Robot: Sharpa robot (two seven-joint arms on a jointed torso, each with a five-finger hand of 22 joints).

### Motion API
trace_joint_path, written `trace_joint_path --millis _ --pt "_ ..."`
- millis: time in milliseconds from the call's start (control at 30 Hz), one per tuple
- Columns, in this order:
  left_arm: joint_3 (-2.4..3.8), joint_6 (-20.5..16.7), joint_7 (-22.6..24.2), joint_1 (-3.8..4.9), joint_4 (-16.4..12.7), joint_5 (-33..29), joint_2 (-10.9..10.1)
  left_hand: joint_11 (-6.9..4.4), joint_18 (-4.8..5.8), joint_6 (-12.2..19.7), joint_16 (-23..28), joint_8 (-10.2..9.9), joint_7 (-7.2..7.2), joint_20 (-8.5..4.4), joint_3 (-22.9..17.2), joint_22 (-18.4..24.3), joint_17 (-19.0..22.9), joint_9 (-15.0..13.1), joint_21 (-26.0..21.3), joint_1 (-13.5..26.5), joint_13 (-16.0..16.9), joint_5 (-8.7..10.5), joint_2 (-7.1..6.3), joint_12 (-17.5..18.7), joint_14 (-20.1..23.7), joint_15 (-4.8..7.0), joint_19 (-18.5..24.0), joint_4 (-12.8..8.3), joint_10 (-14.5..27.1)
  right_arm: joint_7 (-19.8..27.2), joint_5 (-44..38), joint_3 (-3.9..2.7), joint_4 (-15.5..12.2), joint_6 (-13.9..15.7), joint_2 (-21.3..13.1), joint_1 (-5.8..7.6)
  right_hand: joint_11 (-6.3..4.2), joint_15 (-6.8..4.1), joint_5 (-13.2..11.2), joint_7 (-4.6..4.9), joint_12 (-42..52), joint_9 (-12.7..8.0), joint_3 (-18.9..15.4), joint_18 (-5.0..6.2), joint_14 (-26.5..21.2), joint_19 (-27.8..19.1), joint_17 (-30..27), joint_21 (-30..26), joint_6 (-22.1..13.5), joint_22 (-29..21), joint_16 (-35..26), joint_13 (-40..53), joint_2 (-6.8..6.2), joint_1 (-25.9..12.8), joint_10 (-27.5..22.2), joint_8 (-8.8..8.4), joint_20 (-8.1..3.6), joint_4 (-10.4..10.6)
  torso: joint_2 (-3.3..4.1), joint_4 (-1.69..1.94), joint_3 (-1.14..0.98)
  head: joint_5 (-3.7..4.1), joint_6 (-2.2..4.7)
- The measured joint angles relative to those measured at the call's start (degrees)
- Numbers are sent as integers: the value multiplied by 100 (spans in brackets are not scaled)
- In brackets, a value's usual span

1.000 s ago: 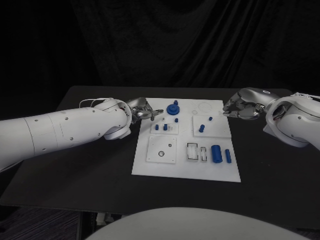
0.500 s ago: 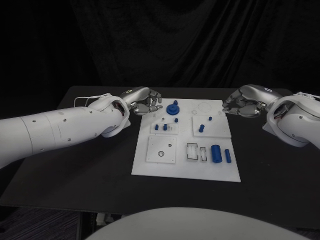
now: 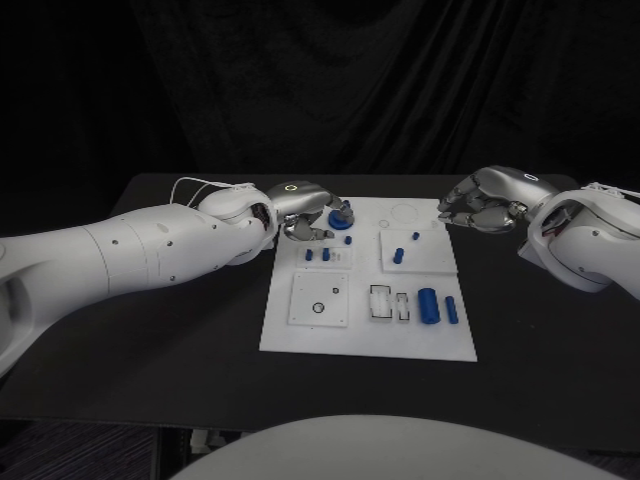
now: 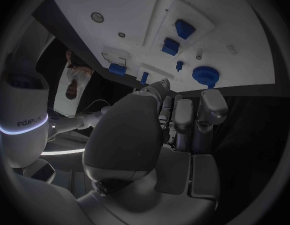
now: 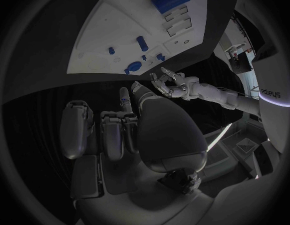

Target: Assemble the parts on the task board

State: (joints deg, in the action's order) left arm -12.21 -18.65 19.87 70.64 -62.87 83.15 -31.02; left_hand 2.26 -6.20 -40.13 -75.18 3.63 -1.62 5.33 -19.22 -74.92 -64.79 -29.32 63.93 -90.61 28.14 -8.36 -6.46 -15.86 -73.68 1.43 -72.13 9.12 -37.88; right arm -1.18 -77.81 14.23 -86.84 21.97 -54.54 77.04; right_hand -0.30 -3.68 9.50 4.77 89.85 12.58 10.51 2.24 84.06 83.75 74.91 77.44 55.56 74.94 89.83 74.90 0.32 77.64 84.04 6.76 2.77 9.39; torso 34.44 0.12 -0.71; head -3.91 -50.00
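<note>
The white task board (image 3: 371, 285) lies in the middle of the table, also in the left wrist view (image 4: 129, 15) and the right wrist view (image 5: 120, 27). A blue round part (image 3: 346, 214) (image 4: 206, 75) stands at its far left corner, with small blue pegs (image 3: 320, 255) just nearer. Two blue cylinders (image 3: 428, 304) lie at its near right. My left hand (image 3: 307, 216) (image 4: 179, 117) hovers at the far left corner beside the round part, fingers part open and holding nothing. My right hand (image 3: 479, 205) (image 5: 129, 125) hangs off the far right corner, fingers curled, also holding nothing.
The black table (image 3: 162, 300) stretches wide on both sides of the board. My left arm (image 3: 133, 255) crosses its left half and my right arm (image 3: 601, 245) its right edge. White inset plates (image 3: 322, 299) with holes and slots (image 3: 388, 301) sit in the board's near half.
My left hand has moved right and towards the far edge, from beside the board to its far left corner, and its fingers have opened a little. The right hand has barely shifted.
</note>
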Motion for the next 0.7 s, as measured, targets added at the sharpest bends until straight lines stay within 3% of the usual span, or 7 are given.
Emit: trace_joint_path --millis 33,267,467,533,700 --pt "0 25 0 0 27 79 37 3 0 11 -40 0 11 -1 24 0 -37 43 48 6 -36 -20 -6 0 -58 -5 -66 -24 -4 3 1 0 -3 3 -3 0 0 0 0 0 0 0 0 -1 0 0 0 0 0 0 0 0 0 0 0 0 0 0 1 0 1 3 0" --pt "2 148 -44 0 188 516 262 20 0 -96 -202 0 173 -40 77 0 -230 337 262 31 -275 -642 -75 0 -272 -1 -285 -220 -245 14 6 -1 -13 11 6 -1 0 0 0 0 0 0 0 0 0 0 0 0 0 -1 0 0 0 0 0 0 0 0 16 -12 5 -16 0" --pt "2 176 -118 0 266 875 385 11 7 -291 -289 46 201 -40 69 0 -322 424 401 61 -332 -762 -105 -50 -362 11 -390 -275 -381 16 8 -1 -14 11 17 -1 0 0 0 0 0 0 0 0 0 0 0 0 0 -1 0 0 0 0 0 0 0 0 60 -47 19 -49 0" --pt "2 176 -141 0 296 961 420 15 96 -299 -310 46 193 -60 54 1 -343 440 421 61 -336 -776 -105 -50 -363 10 -409 -290 -412 16 9 -1 -15 10 17 -1 0 0 0 0 0 0 0 0 0 0 0 0 0 -1 0 0 0 0 0 0 0 0 80 -53 23 -49 0" --pt "2 180 -204 0 396 1090 498 35 97 -411 -311 57 164 -54 37 1 -343 479 453 85 -369 -776 -129 -58 -397 16 -443 -306 -483 15 11 -1 -15 7 25 -1 0 0 0 0 0 0 0 0 0 0 0 -14 0 -1 0 0 0 1 0 0 0 0 121 -60 26 -43 0"
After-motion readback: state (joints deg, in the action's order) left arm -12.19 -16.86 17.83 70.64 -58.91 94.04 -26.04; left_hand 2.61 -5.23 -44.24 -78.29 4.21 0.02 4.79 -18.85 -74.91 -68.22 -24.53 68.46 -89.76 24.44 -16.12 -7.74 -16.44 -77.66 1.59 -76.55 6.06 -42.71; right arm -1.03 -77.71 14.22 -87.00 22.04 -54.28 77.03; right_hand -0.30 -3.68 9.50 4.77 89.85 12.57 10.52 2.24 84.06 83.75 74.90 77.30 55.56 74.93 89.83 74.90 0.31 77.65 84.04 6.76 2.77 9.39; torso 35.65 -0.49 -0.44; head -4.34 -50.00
